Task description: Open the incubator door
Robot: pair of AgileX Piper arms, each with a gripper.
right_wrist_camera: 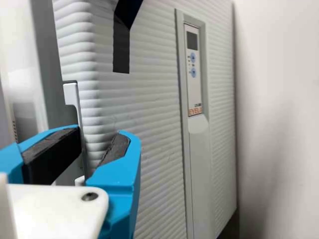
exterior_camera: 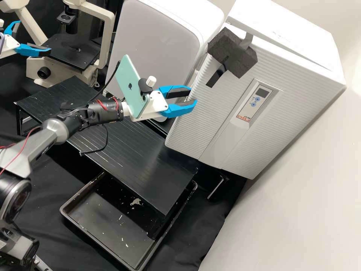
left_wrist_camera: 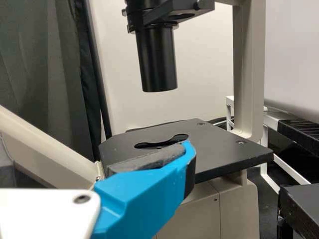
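High view: the left gripper (exterior_camera: 34,37) is far back, near the cream microscope (exterior_camera: 107,34). Its jaws are wide apart, with nothing in them. The right gripper (exterior_camera: 191,96) is at the side edge of the big white incubator door (exterior_camera: 210,120). Its jaws are apart too, and I cannot tell if they touch the door. A green phone (exterior_camera: 128,81) sits on top of this gripper. The door has a small control panel (exterior_camera: 252,107). Up high on it are a dark foam block (exterior_camera: 233,51) and a black strip (exterior_camera: 215,77). Next to the incubator is a big pale case (exterior_camera: 150,49). Lower down, a black stand (exterior_camera: 128,150) reaches over part of a black tray (exterior_camera: 88,238).

Left wrist view: one blue finger (left_wrist_camera: 144,199) of the left gripper is in front of the microscope's flat black plate (left_wrist_camera: 224,149). A fat black tube (left_wrist_camera: 157,59) hangs over the plate.

Right wrist view: the right gripper (right_wrist_camera: 102,133) has its jaws open, with one finger in front of the ribbed door and the other out past its edge. Near them, a thin white part (right_wrist_camera: 72,94) is on that edge.
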